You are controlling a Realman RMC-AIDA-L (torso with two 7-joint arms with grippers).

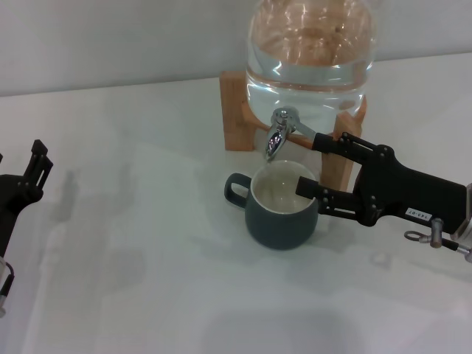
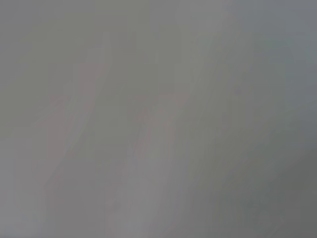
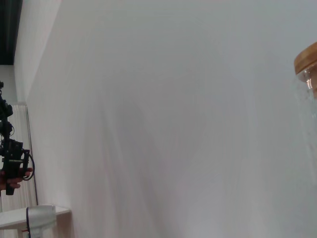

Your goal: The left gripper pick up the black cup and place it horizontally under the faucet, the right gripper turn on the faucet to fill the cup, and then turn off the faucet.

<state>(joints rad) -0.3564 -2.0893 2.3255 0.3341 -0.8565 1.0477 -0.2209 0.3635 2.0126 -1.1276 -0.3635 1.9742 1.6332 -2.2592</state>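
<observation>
The black cup [image 1: 280,214] stands upright on the white table, its cream inside facing up and its loop handle pointing left. It sits right below the spout of the chrome faucet [image 1: 279,131], which is fitted to the glass water jar [image 1: 310,51]. My right gripper [image 1: 313,164] reaches in from the right and is open. Its upper finger lies by the faucet's right side and its lower finger [image 1: 310,188] is over the cup's right rim. My left gripper [image 1: 21,153] is far off at the table's left edge, open and holding nothing.
The jar rests on a wooden stand [image 1: 234,110] at the back, and the jar's wooden lid also shows in the right wrist view. The left wrist view shows only a blurred grey surface. White tabletop [image 1: 147,280] stretches between the cup and my left arm.
</observation>
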